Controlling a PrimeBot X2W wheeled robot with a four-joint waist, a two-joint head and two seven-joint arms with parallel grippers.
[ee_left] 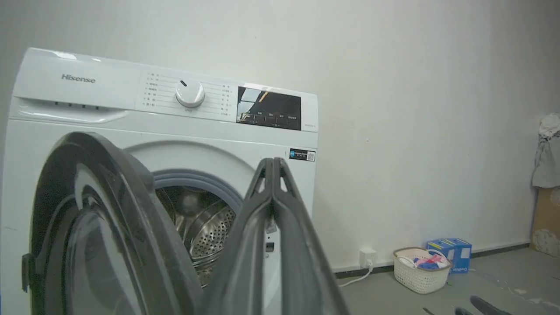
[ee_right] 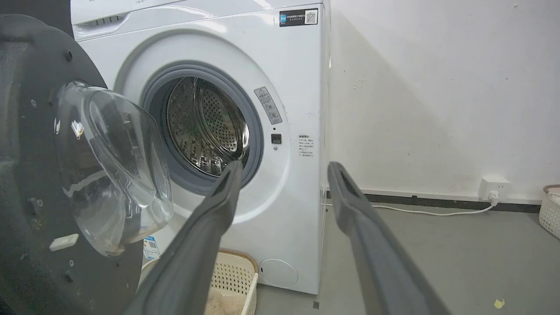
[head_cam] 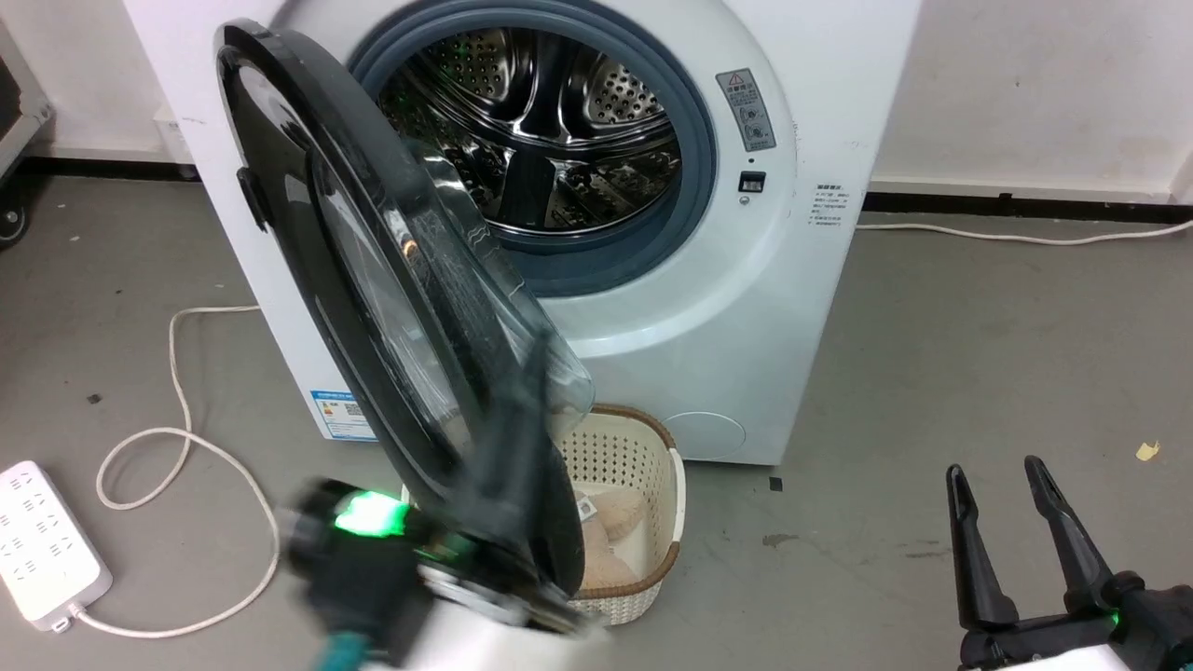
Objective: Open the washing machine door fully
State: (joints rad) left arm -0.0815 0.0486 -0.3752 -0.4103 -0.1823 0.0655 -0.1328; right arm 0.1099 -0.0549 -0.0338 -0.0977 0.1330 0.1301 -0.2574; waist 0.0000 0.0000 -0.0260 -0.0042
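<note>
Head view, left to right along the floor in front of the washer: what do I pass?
Power strip → white cable loop → laundry basket → right gripper, open above bare floor.

Left hand (head_cam: 533, 391) blurred, perhaps touching door (head_cam: 280, 186).

Grey concrete floor (head_cam: 979, 354), white wall (ee_left: 415, 87), black skirting (head_cam: 1025, 205), white power strip (head_cam: 47, 550) on floor

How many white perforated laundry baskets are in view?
2: a basket before the white washing machine, under its black door; another basket by the wall beside a blue box.
</note>
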